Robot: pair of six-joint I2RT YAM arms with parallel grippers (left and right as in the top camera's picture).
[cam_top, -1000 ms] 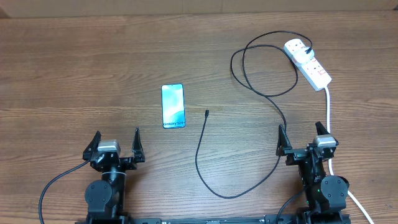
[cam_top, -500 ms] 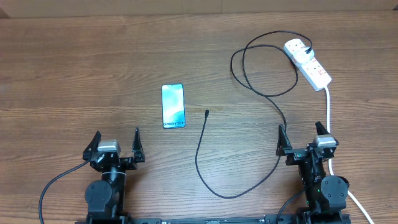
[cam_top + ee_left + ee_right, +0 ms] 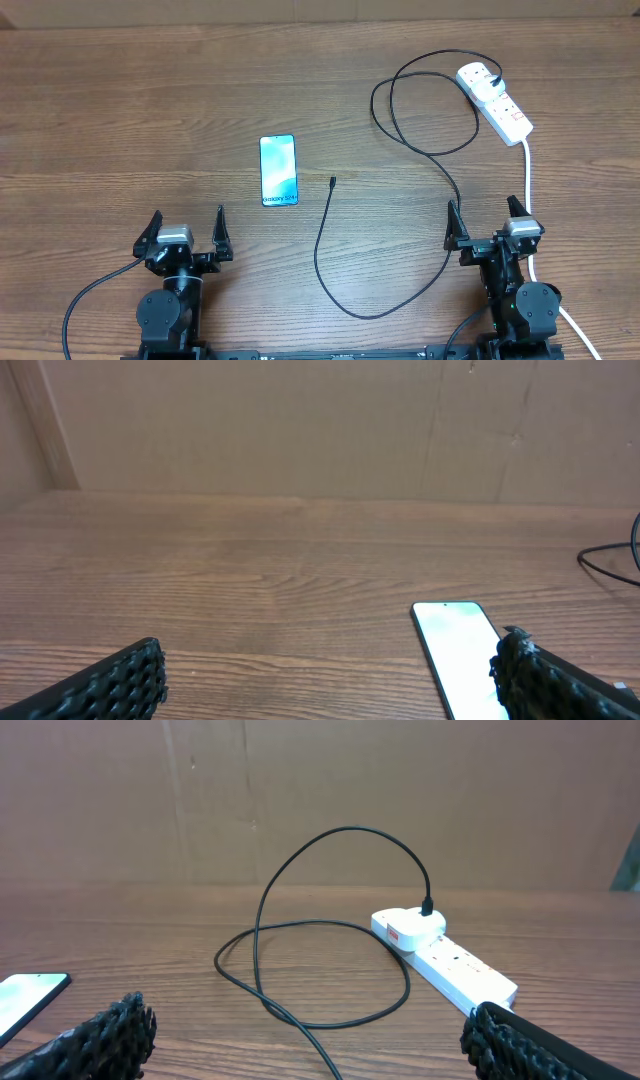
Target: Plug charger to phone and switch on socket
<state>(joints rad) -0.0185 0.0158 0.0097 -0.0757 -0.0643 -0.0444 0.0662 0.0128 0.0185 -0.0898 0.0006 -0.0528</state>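
Note:
The phone (image 3: 279,170) lies flat at the table's middle, blue-teal screen up; it also shows in the left wrist view (image 3: 458,655) and at the left edge of the right wrist view (image 3: 25,1000). The charger, a thin black cable (image 3: 335,270), has its connector tip (image 3: 332,182) just right of the phone, loops (image 3: 300,980) across the table, and is plugged into the far end of the socket (image 3: 496,100), a white power strip (image 3: 455,965) at back right. My left gripper (image 3: 186,230) and right gripper (image 3: 488,222) are both open and empty near the front edge.
The strip's thick white cord (image 3: 528,175) runs down past the right arm to the front right. A brown cardboard wall (image 3: 300,430) stands behind the wooden table (image 3: 120,120).

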